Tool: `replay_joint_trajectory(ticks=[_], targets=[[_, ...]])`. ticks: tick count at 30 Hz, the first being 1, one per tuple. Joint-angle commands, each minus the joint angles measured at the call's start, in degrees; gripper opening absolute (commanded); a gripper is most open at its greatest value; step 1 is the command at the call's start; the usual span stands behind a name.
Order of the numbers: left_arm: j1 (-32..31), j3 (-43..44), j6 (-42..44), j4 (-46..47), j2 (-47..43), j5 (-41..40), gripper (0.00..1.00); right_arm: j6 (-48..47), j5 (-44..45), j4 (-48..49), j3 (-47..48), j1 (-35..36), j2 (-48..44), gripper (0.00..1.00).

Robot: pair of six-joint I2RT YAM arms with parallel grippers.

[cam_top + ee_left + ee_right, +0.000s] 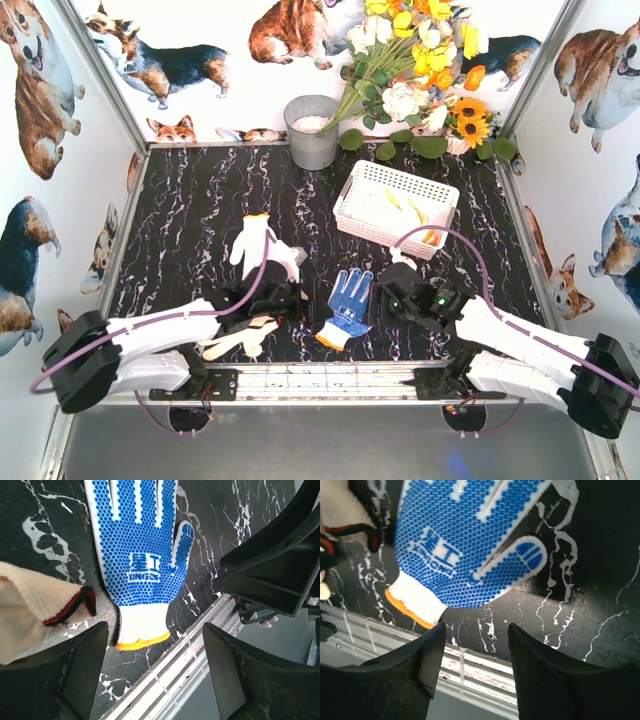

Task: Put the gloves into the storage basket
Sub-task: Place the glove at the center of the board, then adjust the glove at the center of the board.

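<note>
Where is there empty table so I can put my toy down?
Bare table at the far left, beside the grey bucket and the white glove. A smaller patch right of the storage basket. Crowded at the front middle: blue dotted glove, cream glove, left gripper, right gripper.

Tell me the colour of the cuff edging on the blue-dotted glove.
The glove has orange-yellow cuff edging; left wrist view shows it best.
</note>
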Motion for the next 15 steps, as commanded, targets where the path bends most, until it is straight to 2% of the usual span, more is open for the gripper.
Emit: replay_joint_trajectory(ticks=[1, 5, 9, 15], targets=[[-2.5, 1.5, -2.8, 7.4, 5.2, 0.9, 0.65, 5.7, 2.9, 0.6, -0.4, -0.7, 1.4, 0.52], [-4.2, 3.5, -3.2, 7.6, 10.9, 1.1, 0.52, 5.8, 3.8, 4.0, -0.9, -1.0, 3.9, 0.41], [-4.7, 4.6, -3.5, 7.4, 14.6, 0.5, 0.5, 6.4, 4.4, 8.7, -2.2, -1.1, 6.4, 0.36], [-5.6, 5.3, -3.6, 6.5, 17.1, -0.3, 0.46, 5.3, 4.7, 9.9, -2.0, -1.2, 12.1, 0.35]])
